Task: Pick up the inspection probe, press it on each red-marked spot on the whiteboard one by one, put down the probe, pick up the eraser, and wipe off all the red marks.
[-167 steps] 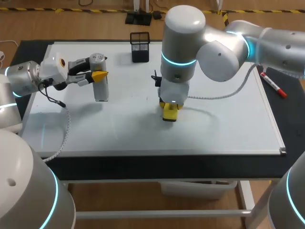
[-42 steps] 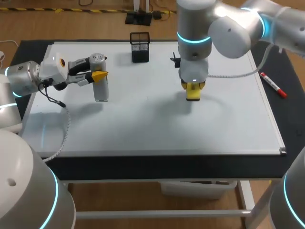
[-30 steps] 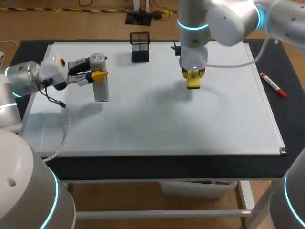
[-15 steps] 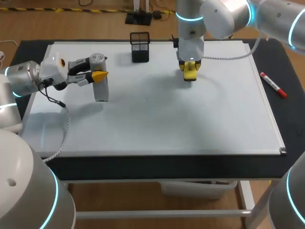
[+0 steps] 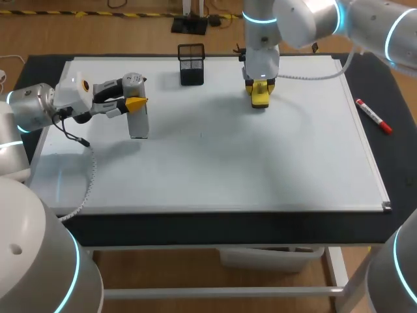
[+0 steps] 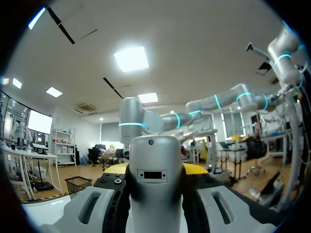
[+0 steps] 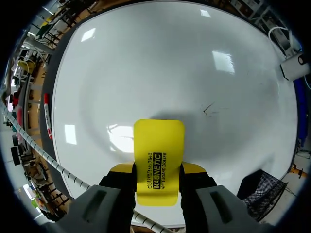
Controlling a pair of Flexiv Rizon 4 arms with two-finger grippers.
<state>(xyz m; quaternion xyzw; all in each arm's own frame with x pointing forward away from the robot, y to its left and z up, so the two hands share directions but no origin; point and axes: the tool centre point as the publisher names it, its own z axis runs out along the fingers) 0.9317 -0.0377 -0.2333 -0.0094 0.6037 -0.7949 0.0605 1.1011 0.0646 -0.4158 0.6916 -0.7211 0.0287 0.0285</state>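
Our right gripper (image 5: 260, 91), clamping eraser (image 7: 158, 167), retreats to whiteboard (image 5: 293, 163) far edge; no red seen, wiping likely done. Left gripper (image 5: 135, 103) holds probe (image 5: 137, 122).

Whiteboard (image 5: 260, 169) on dark table (image 5: 393, 163), mesh cup (image 5: 191, 63), red marker (image 5: 373, 115)

Black lettering on yellow eraser (image 7: 159, 160)

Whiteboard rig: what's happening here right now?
The right tool grips the yellow eraser over the whiteboard's far side, near the mesh cup. The left tool holds the probe upright above the board's left part. No red marks show on the board; a red marker lies beside its right edge.
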